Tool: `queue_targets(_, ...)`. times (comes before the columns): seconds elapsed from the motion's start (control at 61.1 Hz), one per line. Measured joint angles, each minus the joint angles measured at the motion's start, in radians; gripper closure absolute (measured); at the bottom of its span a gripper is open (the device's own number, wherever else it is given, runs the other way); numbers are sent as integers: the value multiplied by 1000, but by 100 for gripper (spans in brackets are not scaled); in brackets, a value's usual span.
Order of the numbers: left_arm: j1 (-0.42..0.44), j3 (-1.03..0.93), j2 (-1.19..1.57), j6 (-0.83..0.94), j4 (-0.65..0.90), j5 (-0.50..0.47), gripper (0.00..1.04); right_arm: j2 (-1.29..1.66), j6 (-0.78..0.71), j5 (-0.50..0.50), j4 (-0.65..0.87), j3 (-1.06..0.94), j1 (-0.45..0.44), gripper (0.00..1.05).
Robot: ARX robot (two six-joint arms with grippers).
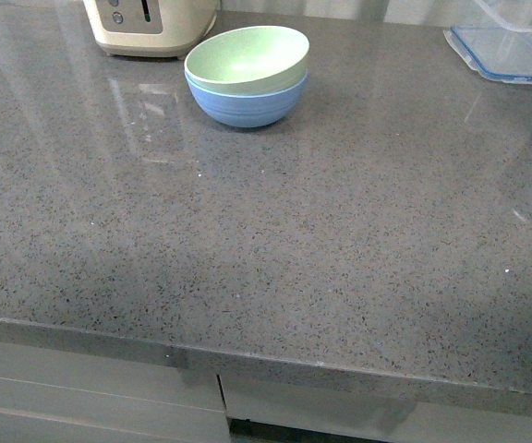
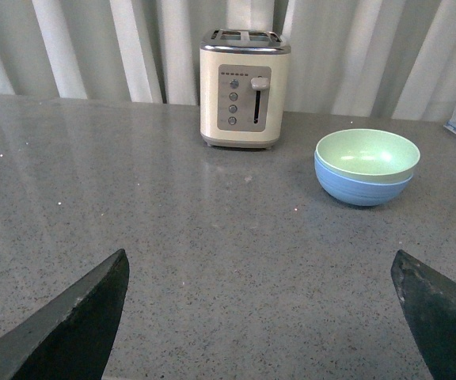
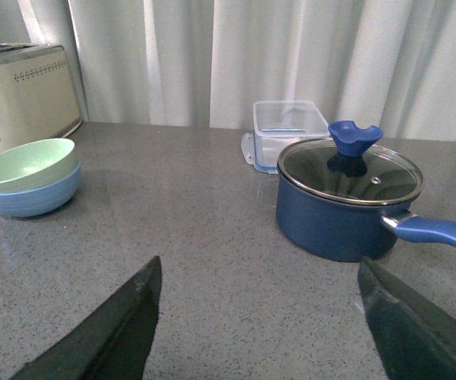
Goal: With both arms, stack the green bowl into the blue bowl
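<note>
While the green bowl (image 1: 247,57) sits nested in the blue bowl (image 1: 246,103), both arms' jaws stand released, well apart from them.

Neither arm shows in the front view. In the left wrist view, the left gripper (image 2: 264,317) has its two dark fingers (image 2: 77,328) spread wide apart, one at each lower corner of the picture, with nothing between them and nothing touching them. In the right wrist view, the right gripper (image 3: 260,332) stands the same way: both dark fingers (image 3: 109,336) set far apart, the gap between them bare, no contact on either tip.
</note>
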Motion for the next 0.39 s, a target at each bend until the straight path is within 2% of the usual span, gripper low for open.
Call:
queue_targets(0.049,0,0,0,0,0,0,7,0,2,0,0,0,0,8)
queue_targets(0.114,0,0,0,0,0,0,7,0,1,0,0,0,0,11)
queue_targets(0.392,0,0,0,0,0,0,7,0,1,0,0,0,0,10)
